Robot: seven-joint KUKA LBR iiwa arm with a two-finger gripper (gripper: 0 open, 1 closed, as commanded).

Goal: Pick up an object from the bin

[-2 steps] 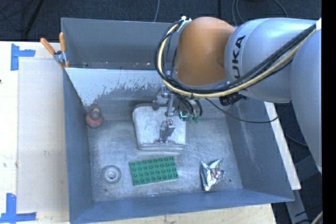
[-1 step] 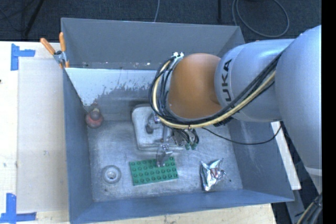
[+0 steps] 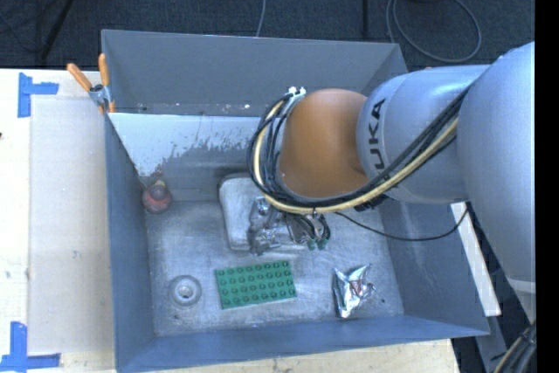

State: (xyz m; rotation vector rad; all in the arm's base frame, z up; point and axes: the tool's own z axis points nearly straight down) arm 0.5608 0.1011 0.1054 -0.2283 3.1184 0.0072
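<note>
The end effector [image 3: 281,231] hangs low at the middle of the frame, against the right edge of a pale grey boxy object [image 3: 234,203]. I cannot tell whether it is wide or narrow, or whether it touches the object. Nothing looks lifted, so grasping and raising are probably still to do. A green studded plate [image 3: 255,284] lies just below, and a crumpled foil wrapper [image 3: 352,291] at lower right.

One cam, mounted above the bin [image 3: 244,74], looking down at a slight tilt, so the far wall's inner face shows. Close in: bin takes most of the frame, w/ arm [image 3: 454,135] entering from right and dark floor [image 3: 288,13] along top.
</note>
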